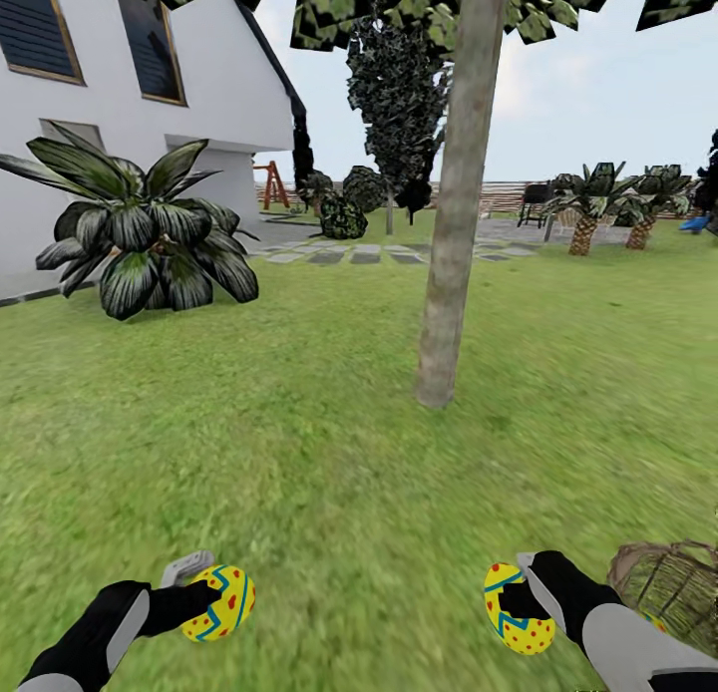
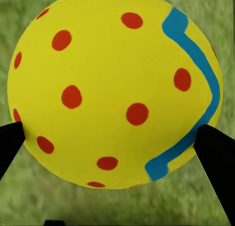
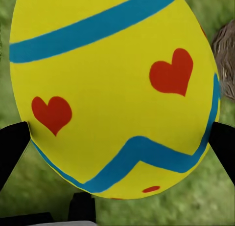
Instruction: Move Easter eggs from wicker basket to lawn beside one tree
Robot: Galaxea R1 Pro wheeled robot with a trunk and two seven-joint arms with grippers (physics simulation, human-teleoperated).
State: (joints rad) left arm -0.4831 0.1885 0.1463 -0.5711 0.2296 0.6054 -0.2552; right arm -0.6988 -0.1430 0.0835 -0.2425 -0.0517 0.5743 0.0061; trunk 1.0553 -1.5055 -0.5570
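Two yellow Easter eggs with blue zigzags and red marks hang low over the lawn (image 1: 329,493). My left gripper (image 1: 204,602) is shut on one egg (image 1: 221,602), whose red dots fill the left wrist view (image 2: 115,89). My right gripper (image 1: 519,597) is shut on another egg (image 1: 517,609), seen with red hearts in the right wrist view (image 3: 115,89). The wicker basket (image 1: 670,582) stands at the lower right beside my right arm, and its inside is mostly hidden. The tree (image 1: 454,223) rises straight ahead, its grey-brown trunk meeting the grass a short way beyond both grippers.
A big palm-like plant (image 1: 140,233) stands at the left by the white house (image 1: 120,104). Stepping stones (image 1: 369,255), dark conifers (image 1: 394,84) and small palms (image 1: 588,213) lie far behind. Open grass stretches around the trunk's foot.
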